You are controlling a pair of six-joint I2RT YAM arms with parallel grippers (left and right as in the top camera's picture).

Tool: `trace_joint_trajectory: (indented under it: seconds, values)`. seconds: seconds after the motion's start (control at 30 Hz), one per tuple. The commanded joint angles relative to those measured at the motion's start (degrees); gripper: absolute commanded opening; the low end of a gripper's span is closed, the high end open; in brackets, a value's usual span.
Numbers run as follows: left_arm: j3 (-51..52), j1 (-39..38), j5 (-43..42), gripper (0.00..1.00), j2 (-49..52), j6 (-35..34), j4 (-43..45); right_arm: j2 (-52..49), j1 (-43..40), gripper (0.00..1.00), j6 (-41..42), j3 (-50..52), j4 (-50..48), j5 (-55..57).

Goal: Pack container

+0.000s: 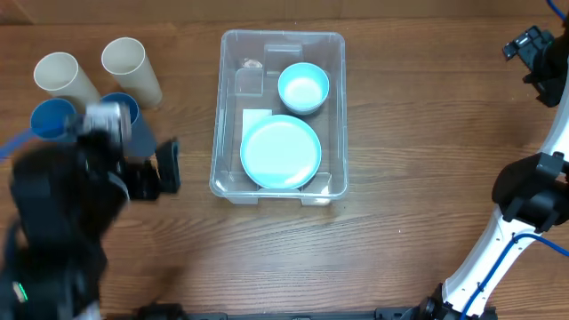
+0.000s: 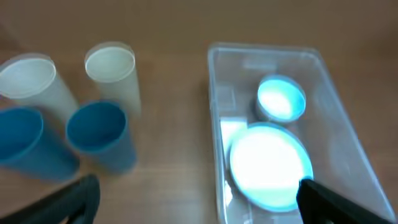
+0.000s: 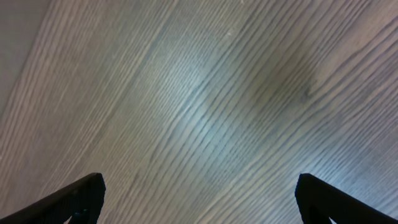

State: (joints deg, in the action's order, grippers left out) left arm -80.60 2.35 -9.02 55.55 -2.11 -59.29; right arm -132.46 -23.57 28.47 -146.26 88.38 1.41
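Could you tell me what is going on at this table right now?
Two robot arms are packing a clear container in the middle of the table. A light blue plate and a matching bowl already lie inside it. Two cream cups and two blue cups stand to its left, not yet packed. The left gripper is open and empty near the cups, blurred in the overhead view. The right gripper is open over bare table on the right, holding nothing.

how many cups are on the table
4, all left of the container: two white cups at the back, two blue cups just in front of them. None seems hidden.
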Motion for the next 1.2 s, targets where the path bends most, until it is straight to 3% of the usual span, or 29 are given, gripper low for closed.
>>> trace_joint_trajectory:
  seconds: [0.0,0.13,0.2,0.27,0.47,0.73,0.8,0.87,0.93,1.03,1.17]
  values:
    - [-18.91,0.31,-0.26,1.00,16.00,2.12,-7.10,2.91,0.02,1.00,0.28,-1.55,-0.22,0.20]
    - [-23.08,0.33,-2.45,1.00,26.21,2.29,-6.16,2.91,0.02,1.00,0.28,-1.55,-0.22,0.20]
    - [-23.08,0.33,2.36,1.00,29.53,1.27,-7.04,2.91,0.02,1.00,0.28,-1.55,-0.22,0.20]
    - [-23.06,0.33,12.72,0.95,33.77,-5.05,-10.27,2.91,0.02,1.00,0.28,-1.55,-0.24,0.17]
    - [-23.06,0.33,15.67,0.86,48.37,-5.46,-12.70,2.91,0.02,1.00,0.28,-1.55,-0.22,0.17]
    - [-23.06,0.35,21.11,0.84,53.86,-5.62,-8.07,2.91,0.02,1.00,0.28,-1.55,-0.22,0.20]
    - [-23.06,0.37,21.75,0.75,53.86,-5.14,-7.23,2.91,0.02,1.00,0.28,-1.55,-0.22,0.20]
    - [-23.06,0.42,22.27,0.54,53.86,-5.18,-7.04,2.91,0.02,1.00,0.28,-1.55,-0.22,0.20]
    - [-22.95,0.42,22.25,0.47,53.86,-5.27,-7.15,2.91,0.02,1.00,0.28,-1.55,-0.24,0.17]
    - [-22.95,0.44,22.29,0.26,53.86,-5.90,-7.69,2.91,0.02,1.00,0.28,-1.55,-0.24,0.17]
    - [-22.62,0.68,22.40,0.28,53.86,-5.88,-7.76,2.91,0.02,1.00,0.28,-1.55,-0.22,0.20]
